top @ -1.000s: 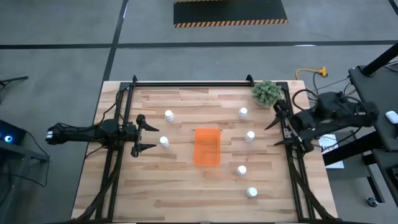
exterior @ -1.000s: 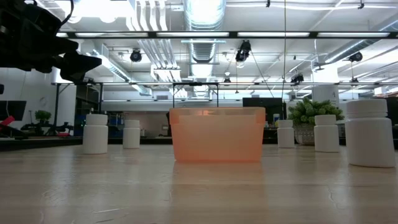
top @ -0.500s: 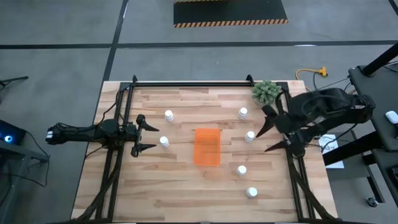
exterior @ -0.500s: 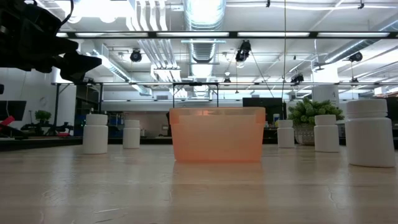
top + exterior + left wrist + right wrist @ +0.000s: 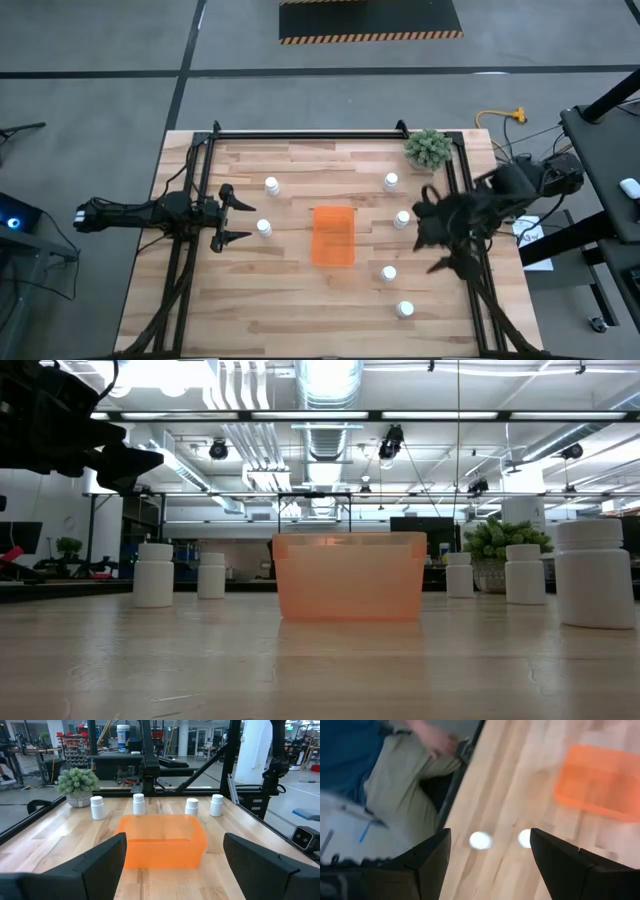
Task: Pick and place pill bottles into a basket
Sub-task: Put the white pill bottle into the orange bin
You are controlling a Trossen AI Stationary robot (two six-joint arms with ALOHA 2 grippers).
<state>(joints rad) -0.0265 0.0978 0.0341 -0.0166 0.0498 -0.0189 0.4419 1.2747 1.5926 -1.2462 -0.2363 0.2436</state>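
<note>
The orange basket [image 5: 333,236] stands at the table's middle; it also shows in the low view [image 5: 348,575] and the left wrist view [image 5: 162,842]. Six white pill bottles stand upright on their bases. Two are left of the basket [image 5: 271,185] [image 5: 264,228]. Several are right of it [image 5: 390,181] [image 5: 402,219] [image 5: 388,273] [image 5: 404,309]. My left gripper [image 5: 235,215] is open and empty left of the basket. My right gripper [image 5: 433,230] is open and empty above the table's right part, near the bottle at the basket's right. Its wrist view looks down on two bottles [image 5: 480,840] [image 5: 525,838].
A green bushy plant [image 5: 428,148] stands at the far right corner. Black rails [image 5: 300,133] run along the table's far, left and right sides. A person [image 5: 395,765] stands beyond the table's edge in the right wrist view. Bare wood lies near the front edge.
My right gripper has come in from the table's right edge toward the bottles right of the basket, then toward the near edge, turning and tipping down as it went. It has stayed open. The bottles and the basket have not moved.
</note>
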